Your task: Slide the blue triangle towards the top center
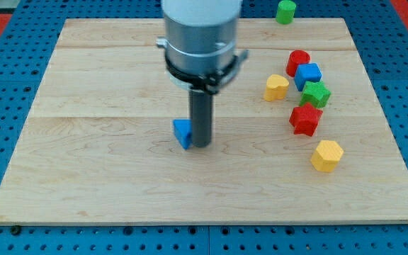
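The blue triangle (182,133) lies near the middle of the wooden board (119,177), a little below centre. My tip (201,145) touches its right side; the rod hides part of the block. The arm's grey body (200,35) hangs over the board's upper middle.
At the view's right stand a yellow heart block (276,87), a red cylinder (297,61), a blue cube (307,75), a green star block (316,93), a red star block (305,118) and a yellow hexagon (326,155). A green cylinder (285,11) sits on the board's top edge.
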Controlling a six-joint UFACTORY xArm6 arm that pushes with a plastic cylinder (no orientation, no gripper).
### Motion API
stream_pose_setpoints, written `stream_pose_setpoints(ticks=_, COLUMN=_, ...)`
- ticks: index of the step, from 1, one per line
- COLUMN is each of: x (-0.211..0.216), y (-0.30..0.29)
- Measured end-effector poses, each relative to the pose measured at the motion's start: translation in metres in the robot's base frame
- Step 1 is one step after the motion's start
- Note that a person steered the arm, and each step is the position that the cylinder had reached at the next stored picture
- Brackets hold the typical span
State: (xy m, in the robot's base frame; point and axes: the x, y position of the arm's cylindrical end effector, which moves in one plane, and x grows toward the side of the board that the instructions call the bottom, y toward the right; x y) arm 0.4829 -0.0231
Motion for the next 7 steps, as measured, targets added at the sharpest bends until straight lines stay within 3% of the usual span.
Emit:
stream_pose_setpoints(ticks=1, x=-0.032, y=-0.034)
stream_pose_setpoints(ticks=5, x=-0.049, y=-0.199)
stream_pose_setpoints(ticks=7, x=-0.098, y=-0.143)
